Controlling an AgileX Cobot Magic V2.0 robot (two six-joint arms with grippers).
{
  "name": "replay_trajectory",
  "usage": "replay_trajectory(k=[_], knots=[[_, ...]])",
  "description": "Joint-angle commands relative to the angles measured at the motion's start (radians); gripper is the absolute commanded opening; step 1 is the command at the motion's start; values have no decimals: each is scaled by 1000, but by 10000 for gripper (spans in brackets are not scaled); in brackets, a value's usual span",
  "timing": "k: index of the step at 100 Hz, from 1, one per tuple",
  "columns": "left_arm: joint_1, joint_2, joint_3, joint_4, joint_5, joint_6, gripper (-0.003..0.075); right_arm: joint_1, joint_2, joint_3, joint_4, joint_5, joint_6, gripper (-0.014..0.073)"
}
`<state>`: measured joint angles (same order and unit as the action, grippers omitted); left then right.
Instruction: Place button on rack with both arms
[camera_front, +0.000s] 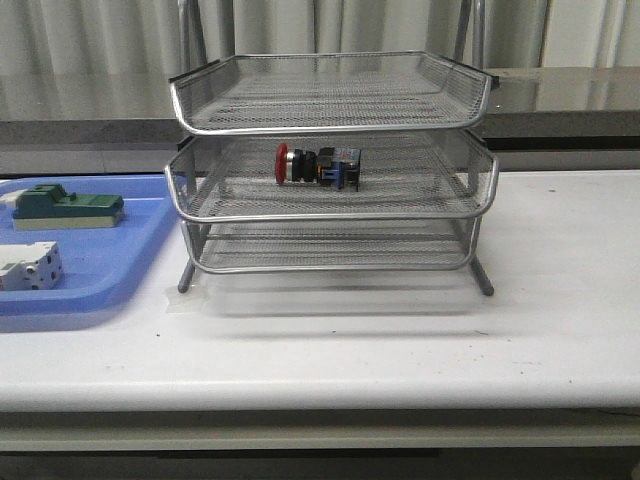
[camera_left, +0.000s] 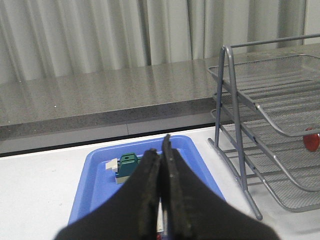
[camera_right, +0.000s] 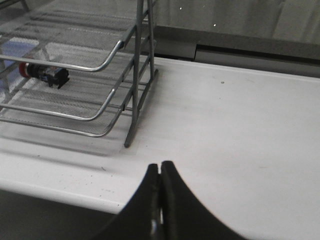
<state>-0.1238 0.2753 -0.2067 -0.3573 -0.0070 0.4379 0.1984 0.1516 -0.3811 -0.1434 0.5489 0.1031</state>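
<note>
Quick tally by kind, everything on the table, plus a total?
Button: 1, the button lying on the middle tier of the rack
Rack: 1, the rack
Blue tray: 1, the blue tray
Green-and-cream block: 1, the green-and-cream block in the blue tray
White terminal block: 1, the white terminal block in the blue tray
Total: 5

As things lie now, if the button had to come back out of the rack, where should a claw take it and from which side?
Grip the button across its black middle, reaching in from the rack's open front. It lies on its side on the middle shelf, red head to the left, with the top shelf close above, so coming from overhead looks blocked.
</note>
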Motion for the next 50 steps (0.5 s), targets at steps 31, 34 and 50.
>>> replay_trajectory(k=[31,34,50], knots=[[1,8,-29,-10,-77,-7,-20,-128,-157,251,94,-360,1,-60],[1,8,-29,-10,-77,-7,-20,-128,-171,272,94,-373,1,-60],[1,8,-29,-10,-77,-7,-20,-128,-183,349,94,-447,1,-60]])
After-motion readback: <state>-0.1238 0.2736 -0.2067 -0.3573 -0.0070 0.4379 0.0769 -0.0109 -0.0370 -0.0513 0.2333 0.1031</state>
